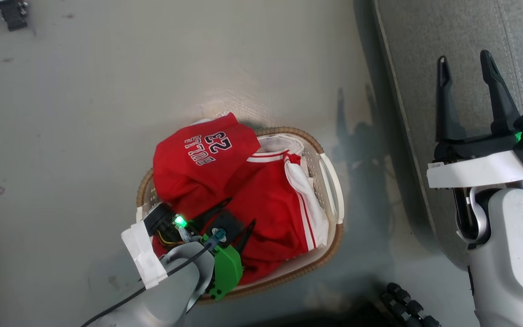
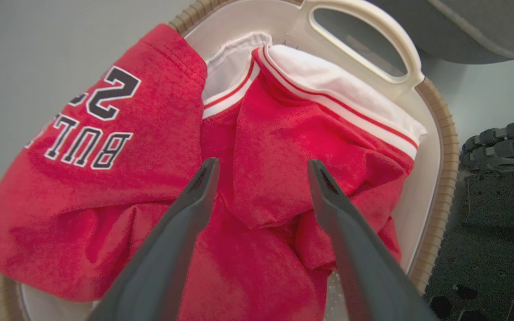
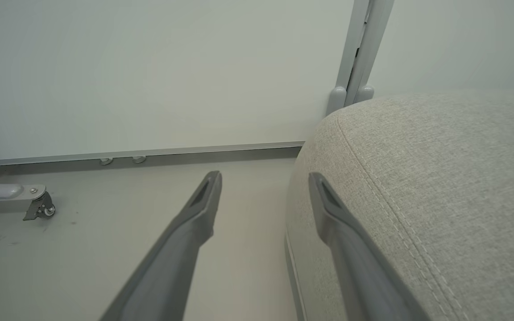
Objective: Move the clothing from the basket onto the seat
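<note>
Nearest in the head view, left gripper low over the near-left part of the basket, fingers spread wide, aimed up and right across the clothing, nothing pinched; contact with the cloth hard to tell. Both red garments heaped in the basket, down on the floor: striped piece toward the seat-side handle, jersey draped over the far-left rim, "BULLS 23" print upside down and slanted. Basket's long axis roughly left to right, one handled end toward the seat. Opposite end hidden behind the left gripper; basket bottom covered by cloth; a bit of white sheet at the far rim. Farther off, right gripper over the seat's edge, fingers parted and empty, pointing away. Seat cut off at top and right.
</note>
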`<state>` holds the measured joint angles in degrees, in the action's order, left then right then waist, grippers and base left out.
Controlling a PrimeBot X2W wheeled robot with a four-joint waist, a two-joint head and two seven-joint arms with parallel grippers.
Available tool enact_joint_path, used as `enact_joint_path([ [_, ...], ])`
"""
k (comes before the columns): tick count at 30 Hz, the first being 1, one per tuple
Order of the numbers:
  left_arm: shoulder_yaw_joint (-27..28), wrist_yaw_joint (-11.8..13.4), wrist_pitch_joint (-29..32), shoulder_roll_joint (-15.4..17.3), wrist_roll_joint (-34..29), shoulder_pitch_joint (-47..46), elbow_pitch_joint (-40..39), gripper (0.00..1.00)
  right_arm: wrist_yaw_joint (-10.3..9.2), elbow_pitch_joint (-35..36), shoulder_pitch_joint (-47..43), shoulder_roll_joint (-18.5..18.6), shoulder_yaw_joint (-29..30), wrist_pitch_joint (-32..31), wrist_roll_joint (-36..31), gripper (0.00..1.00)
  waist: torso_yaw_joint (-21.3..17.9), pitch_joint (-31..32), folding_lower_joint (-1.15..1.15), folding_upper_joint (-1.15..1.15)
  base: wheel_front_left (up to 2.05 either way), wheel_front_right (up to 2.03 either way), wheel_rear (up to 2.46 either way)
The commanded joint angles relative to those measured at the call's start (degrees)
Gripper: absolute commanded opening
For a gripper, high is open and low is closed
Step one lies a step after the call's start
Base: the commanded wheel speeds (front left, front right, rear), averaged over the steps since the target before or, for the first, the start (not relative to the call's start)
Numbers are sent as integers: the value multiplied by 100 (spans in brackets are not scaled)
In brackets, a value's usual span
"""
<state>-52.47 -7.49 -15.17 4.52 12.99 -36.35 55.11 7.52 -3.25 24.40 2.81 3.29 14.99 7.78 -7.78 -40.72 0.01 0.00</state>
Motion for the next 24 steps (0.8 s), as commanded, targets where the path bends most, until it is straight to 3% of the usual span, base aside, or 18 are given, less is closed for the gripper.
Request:
enact_joint_path([
  [1,-79,4,2,68,29,-157,104,100,-6,34,97,14,-38,30,53,100,-461,-619,-1,0,0,0,0],
  [8,-339,8,3,136,171,-492,806,100,-6,43,198,13,-211,30,330,100,-758,-965,-1,0,0,0,0],
  [19,-80,450,2,163,344,-958,1403,100,-6,53,234,14,-405,30,644,100,-1018,-1244,-1,0,0,0,0],
  [23,-133,327,43,96,374,-989,1522,100,-6,27,228,15,-447,30,687,100,-1055,-1257,-1,0,0,0,0],
  [24,-151,300,55,72,385,-981,1535,83,-6,20,225,15,-452,30,692,100,-1060,-1250,-1,0,0,0,0],
])
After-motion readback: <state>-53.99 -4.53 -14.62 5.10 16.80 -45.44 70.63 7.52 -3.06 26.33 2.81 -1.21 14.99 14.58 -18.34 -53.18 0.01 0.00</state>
